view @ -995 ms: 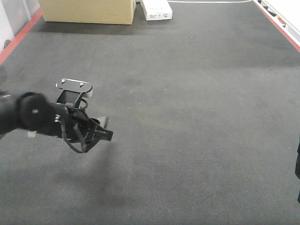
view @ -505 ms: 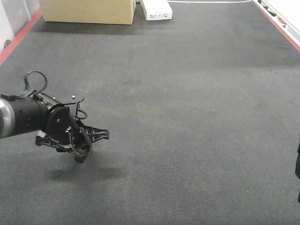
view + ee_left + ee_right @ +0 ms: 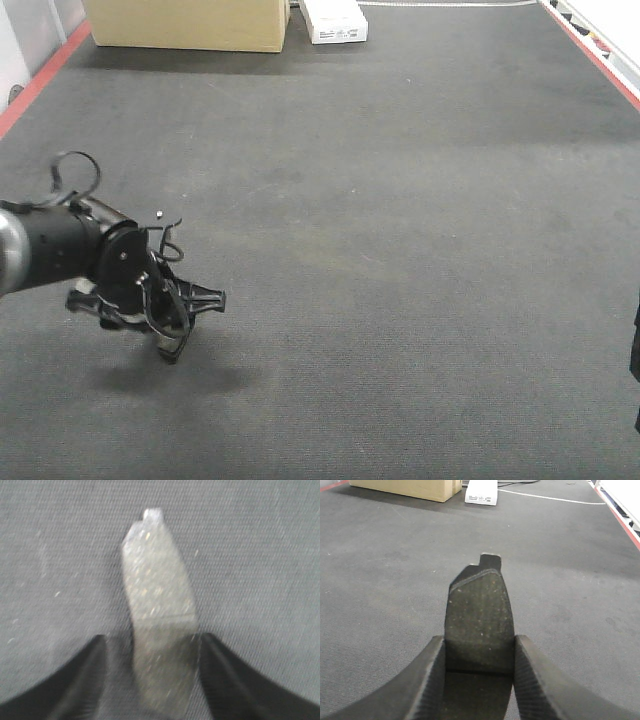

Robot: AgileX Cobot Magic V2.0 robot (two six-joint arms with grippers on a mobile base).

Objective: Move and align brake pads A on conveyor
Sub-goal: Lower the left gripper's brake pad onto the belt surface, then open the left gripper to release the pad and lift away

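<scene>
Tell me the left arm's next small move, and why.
Probably lift away and leave the brake pad on the conveyor: the left gripper hovers low over its shadow, pad between its opened fingers.

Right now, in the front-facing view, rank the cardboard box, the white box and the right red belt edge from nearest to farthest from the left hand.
1. Cardboard box, ahead of the left hand.
2. White box, back centre.
3. Right red edge, far side.
</scene>
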